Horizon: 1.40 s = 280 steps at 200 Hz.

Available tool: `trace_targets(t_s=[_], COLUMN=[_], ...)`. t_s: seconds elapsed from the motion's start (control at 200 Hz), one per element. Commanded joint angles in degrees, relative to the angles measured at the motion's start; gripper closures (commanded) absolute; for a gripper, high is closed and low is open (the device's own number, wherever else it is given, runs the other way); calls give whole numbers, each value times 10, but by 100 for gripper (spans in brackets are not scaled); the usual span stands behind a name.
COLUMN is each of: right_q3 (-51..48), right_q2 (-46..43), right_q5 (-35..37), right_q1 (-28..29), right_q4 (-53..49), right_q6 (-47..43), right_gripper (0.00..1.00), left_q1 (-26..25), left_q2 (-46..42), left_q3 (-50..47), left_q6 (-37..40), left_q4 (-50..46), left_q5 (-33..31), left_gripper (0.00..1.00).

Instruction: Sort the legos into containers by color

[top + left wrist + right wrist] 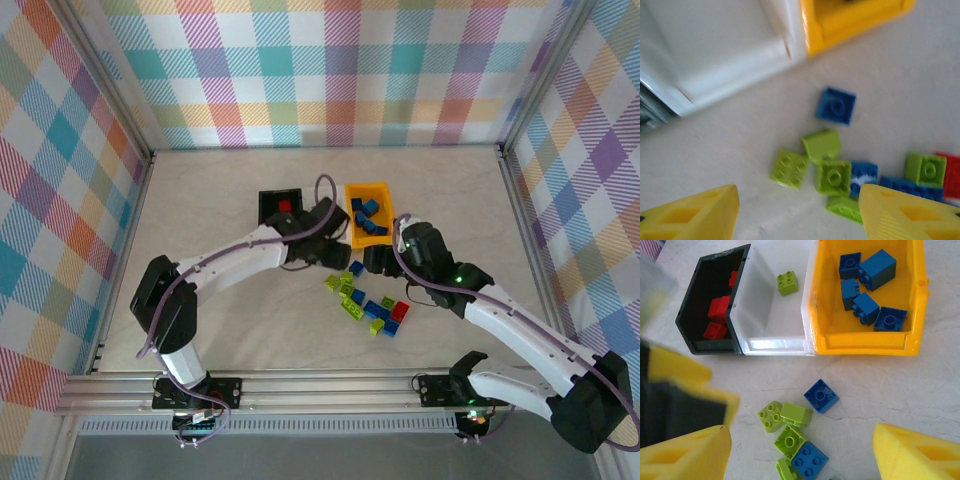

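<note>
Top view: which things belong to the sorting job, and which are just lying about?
Job: bricks, black bin, white bin, yellow bin.
Just surroundings: checked walls, metal frame.

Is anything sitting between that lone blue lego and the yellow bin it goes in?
Nothing visible does. The blue lego lies on the table just before the front wall of the yellow bin, with only bare tabletop between them. The green legos sit on its other side, away from the bin.
</note>
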Motion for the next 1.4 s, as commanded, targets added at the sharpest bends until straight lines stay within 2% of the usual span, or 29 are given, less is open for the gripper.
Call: trace_targets(t_s=[0.0,0.2,0.71,0.81,0.965,1.055,1.255,1.395], right_q3=[-8,-8,-14,-15,-14,-14,-16,-20], right_q2=[-10,-26,-47,-47,-48,-48,-44,-35], right_q5=[8,19,21,21,18,18,13,11], right_q1=[-4,-9,-19,-20,-22,-22,-23,-23], right_q4=[14,-1,-6,-7,-7,-10,-4,0], right_q6=[4,2,2,3,3,3,4,7], right_gripper=[25,25,25,25,25,25,25,25], left_q1=[-11,-13,7,8,8,9,13,44], left_q2=[15,57,141,154,165,152,75,56], left_q3=[-56,-69,-25,-8,5,-3,-9,52], left_q6=[-25,-16,9,15,18,14,-11,-24], left_q4=[30,59,45,45,38,38,39,28], left_q5=[22,38,15,16,18,20,19,14], left_gripper=[34,35,37,41,58,65,69,70])
